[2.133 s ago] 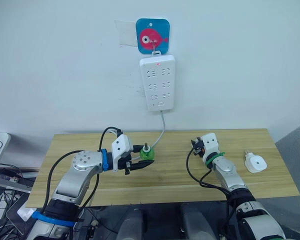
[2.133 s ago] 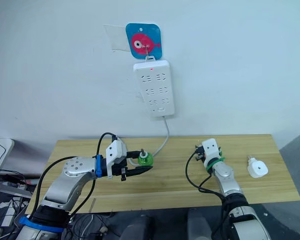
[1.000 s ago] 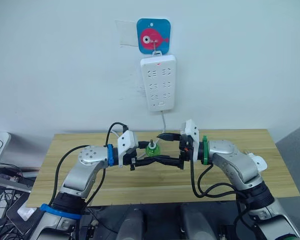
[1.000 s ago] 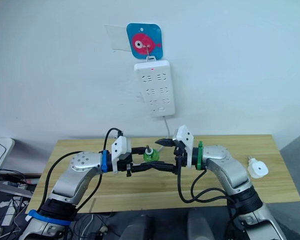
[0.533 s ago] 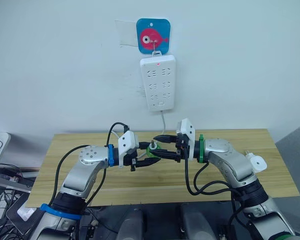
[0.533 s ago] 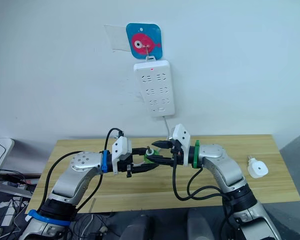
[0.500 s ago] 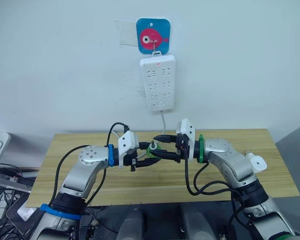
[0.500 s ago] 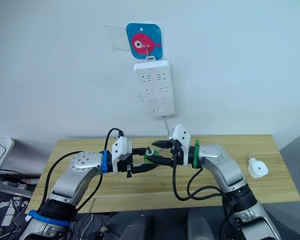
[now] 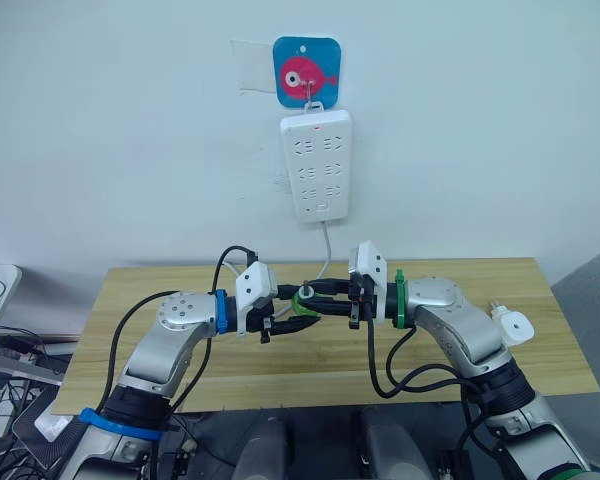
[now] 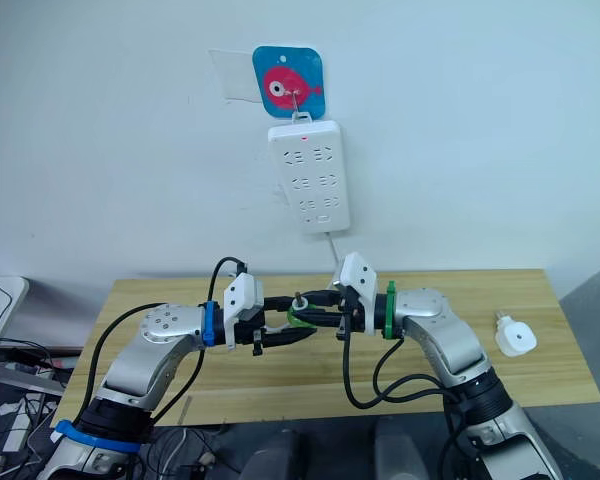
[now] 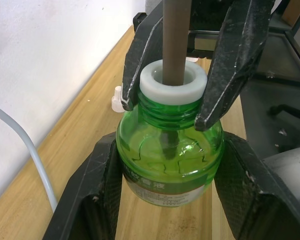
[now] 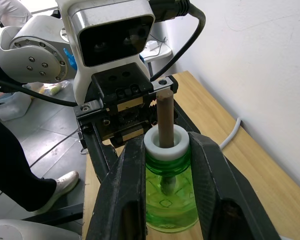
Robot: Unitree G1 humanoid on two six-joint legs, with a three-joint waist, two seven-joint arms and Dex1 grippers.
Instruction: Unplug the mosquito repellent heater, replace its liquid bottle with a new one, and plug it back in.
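1. My left gripper (image 11: 167, 165) is clamped on the body of a green liquid bottle (image 11: 170, 155), one black finger pressed to each side, holding it above the wooden counter (image 9: 160, 290).
2. My right gripper (image 12: 165, 165) meets it from the opposite side. Its jaws sit against the bottle's neck, just under the white collar (image 12: 165, 142); they look closed on it, though the contact itself is partly hidden behind the fingers.
3. A brown wick (image 12: 164, 120) stands up through the collar. In the left wrist view its top is cut off.
4. From the head camera, the bottle is a small green patch between the two sets of fingers and is hard to make out.
5. The label low on the bottle is too blurred to read.
6. The mosquito repellent heater (image 9: 512, 326) lies on the counter far to my right, well apart from both grippers. My right arm covers its near edge.
7. A white power strip (image 9: 317, 165) hangs on the wall below a blue fish plaque (image 9: 306, 71). Its cable (image 9: 326, 250) drops behind my grippers, where its end is hidden.
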